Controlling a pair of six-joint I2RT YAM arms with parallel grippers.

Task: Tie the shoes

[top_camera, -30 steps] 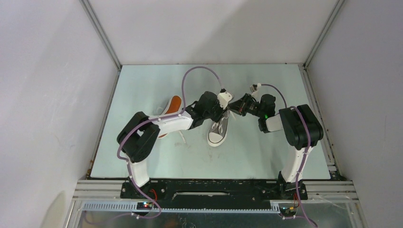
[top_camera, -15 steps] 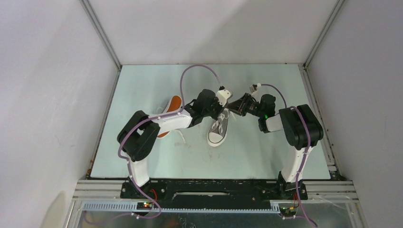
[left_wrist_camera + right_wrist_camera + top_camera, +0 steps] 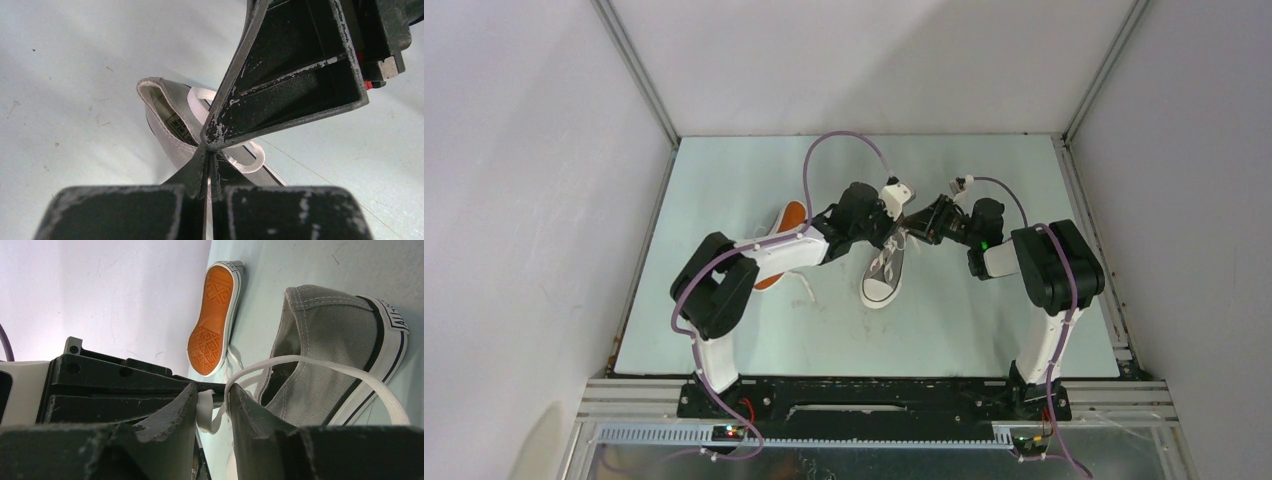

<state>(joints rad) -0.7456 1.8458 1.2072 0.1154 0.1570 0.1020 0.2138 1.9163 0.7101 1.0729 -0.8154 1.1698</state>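
The left claw (image 3: 210,155) is clamped on the white lace (image 3: 310,362), and the right claw (image 3: 212,392) stands apart around it. Both hang over the far heel of the middle shoe (image 3: 882,280). The other shoe (image 3: 792,218) lies on its side to the left.

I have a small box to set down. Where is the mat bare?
Bare: the near strip of mat, between upright shoe and arm bases, and the far strip by the back wall. Crowded: mid-mat, left gripper and right gripper meet over that shoe.
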